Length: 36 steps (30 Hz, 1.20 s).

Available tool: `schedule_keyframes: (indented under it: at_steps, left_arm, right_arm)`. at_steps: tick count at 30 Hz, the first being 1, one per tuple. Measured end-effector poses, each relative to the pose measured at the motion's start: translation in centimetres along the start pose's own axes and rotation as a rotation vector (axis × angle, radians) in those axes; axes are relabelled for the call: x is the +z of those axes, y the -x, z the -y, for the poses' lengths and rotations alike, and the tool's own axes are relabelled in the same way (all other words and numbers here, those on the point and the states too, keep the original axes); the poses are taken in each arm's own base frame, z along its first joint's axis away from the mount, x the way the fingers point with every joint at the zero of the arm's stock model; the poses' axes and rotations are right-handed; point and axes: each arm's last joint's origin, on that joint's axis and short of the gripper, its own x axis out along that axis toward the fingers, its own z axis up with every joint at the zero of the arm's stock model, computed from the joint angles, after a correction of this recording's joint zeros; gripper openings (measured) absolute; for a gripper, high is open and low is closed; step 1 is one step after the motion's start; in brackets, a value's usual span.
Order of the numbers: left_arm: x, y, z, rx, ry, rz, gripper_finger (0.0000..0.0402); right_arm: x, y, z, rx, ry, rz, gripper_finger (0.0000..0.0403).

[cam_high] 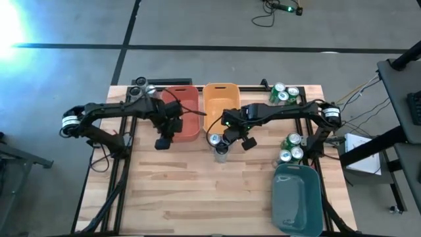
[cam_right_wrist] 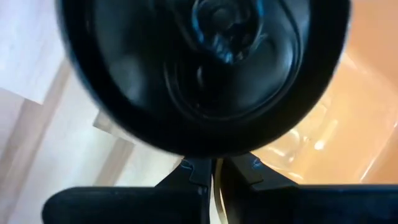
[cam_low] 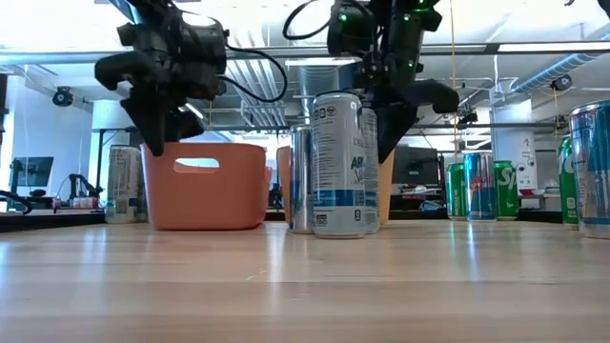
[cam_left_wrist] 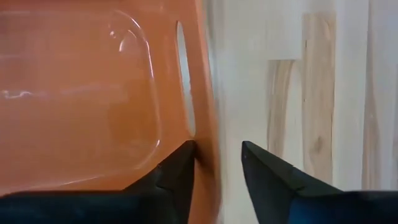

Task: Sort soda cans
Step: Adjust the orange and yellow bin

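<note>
Three soda cans [cam_high: 215, 139] [cam_high: 222, 150] stand upright mid-table, just in front of the orange bin [cam_high: 220, 105]. In the low view the nearest one is a blue-and-silver can [cam_low: 336, 162]. My right gripper [cam_high: 229, 139] hangs beside them, pointing down with its fingers shut [cam_right_wrist: 212, 169]. A dark can top [cam_right_wrist: 205, 68] fills its wrist view, just ahead of the fingertips. My left gripper [cam_high: 162, 140] is open [cam_left_wrist: 217, 168] above the near rim of the red bin [cam_left_wrist: 205, 124], one finger over the inside and one over the table. My right gripper's shut fingertips [cam_right_wrist: 198, 168] stand at the edge of the dark can top [cam_right_wrist: 186, 146], coming from above. I cannot tell whether they touch it.
Green and blue cans stand in clusters at the far right corner [cam_high: 284, 93] and at the right edge [cam_high: 291, 148]. Two cans stand at the far left [cam_high: 140, 85]. The teal bin [cam_high: 297, 197] sits at the near right. Bare wood fills the near left of the table [cam_high: 177, 197].
</note>
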Motion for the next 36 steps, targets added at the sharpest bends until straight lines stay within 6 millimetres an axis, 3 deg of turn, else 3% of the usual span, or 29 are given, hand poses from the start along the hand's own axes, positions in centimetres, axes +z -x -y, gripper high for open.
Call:
schedule_keyframes:
  at_steps: [8,13,25,30,36]
  left_arm:
    - [-0.2,0.0,1.4,-0.027,-0.038,-0.047,0.0032]
    - [-0.5,0.4,1.7,-0.018,-0.039,-0.057,0.0012]
    - [-0.4,0.7,1.7,-0.014,-0.014,-0.022,0.0042]
    - [-0.3,0.7,1.8,-0.024,0.017,-0.007,0.0058]
    - [-0.3,0.8,1.8,-0.018,0.023,-0.003,0.0071]
  right_arm:
    - [1.7,0.4,-1.6,-0.001,-0.036,0.033,0.0012]
    - [2.6,0.5,-2.5,0.003,-0.155,0.053,0.0012]
    - [3.0,0.6,-3.1,0.008,-0.206,0.056,0.0013]
    - [3.0,0.6,-3.1,0.007,-0.151,0.057,0.0013]
    - [3.0,1.3,-3.1,0.011,-0.083,0.049,0.0055]
